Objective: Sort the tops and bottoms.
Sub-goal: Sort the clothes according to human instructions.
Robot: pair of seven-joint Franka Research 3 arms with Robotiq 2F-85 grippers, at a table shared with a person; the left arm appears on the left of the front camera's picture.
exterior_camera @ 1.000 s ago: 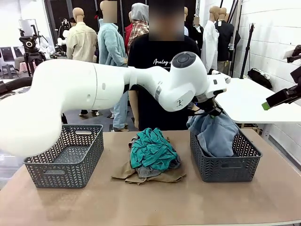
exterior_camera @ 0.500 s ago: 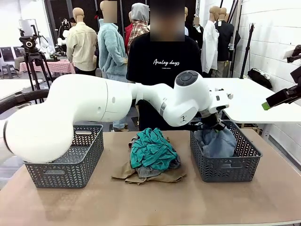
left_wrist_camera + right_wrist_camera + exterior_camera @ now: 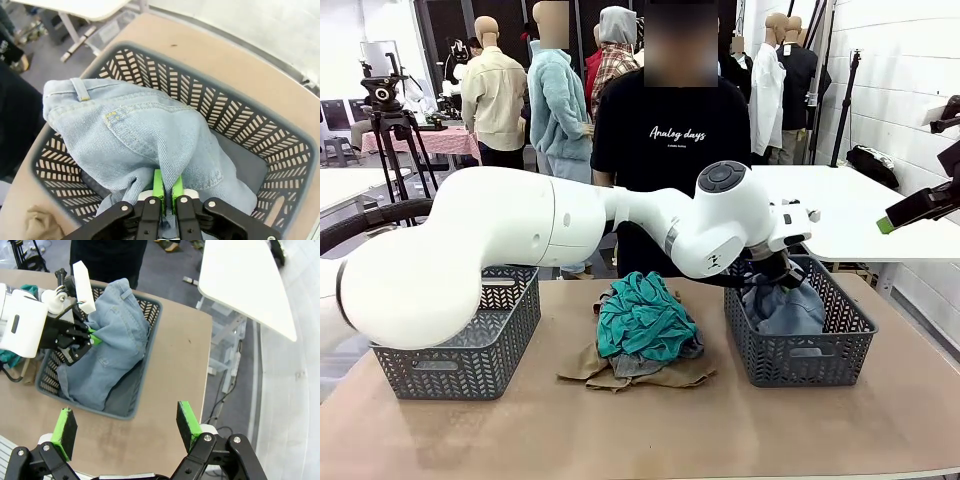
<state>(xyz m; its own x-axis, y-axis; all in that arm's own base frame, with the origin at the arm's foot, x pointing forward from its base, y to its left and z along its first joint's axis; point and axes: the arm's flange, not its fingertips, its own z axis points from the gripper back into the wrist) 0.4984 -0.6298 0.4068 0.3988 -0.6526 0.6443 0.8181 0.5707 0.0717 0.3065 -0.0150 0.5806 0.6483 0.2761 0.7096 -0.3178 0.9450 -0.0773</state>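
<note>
The light blue denim bottoms (image 3: 150, 135) lie in the grey basket (image 3: 798, 350) at the right of the table, and my left gripper (image 3: 167, 186) is shut on a fold of them. The same gripper (image 3: 90, 337) reaches over the denim (image 3: 107, 357) in the right wrist view. At the table's middle the teal green top (image 3: 640, 318) lies on the grey top (image 3: 650, 362) and the khaki tan top (image 3: 650, 378). My right gripper (image 3: 125, 427) hangs open high above the table's right end, holding nothing.
A second grey basket (image 3: 460, 335) stands at the table's left. A person in a black shirt (image 3: 665, 150) stands at the far side behind the pile. The white left arm (image 3: 520, 240) stretches across the table from the left. A white table (image 3: 245, 285) stands beyond the right edge.
My left gripper has sunk into the right basket with the denim, which has gone from hanging above the rim to resting inside. The arm has dropped lower.
</note>
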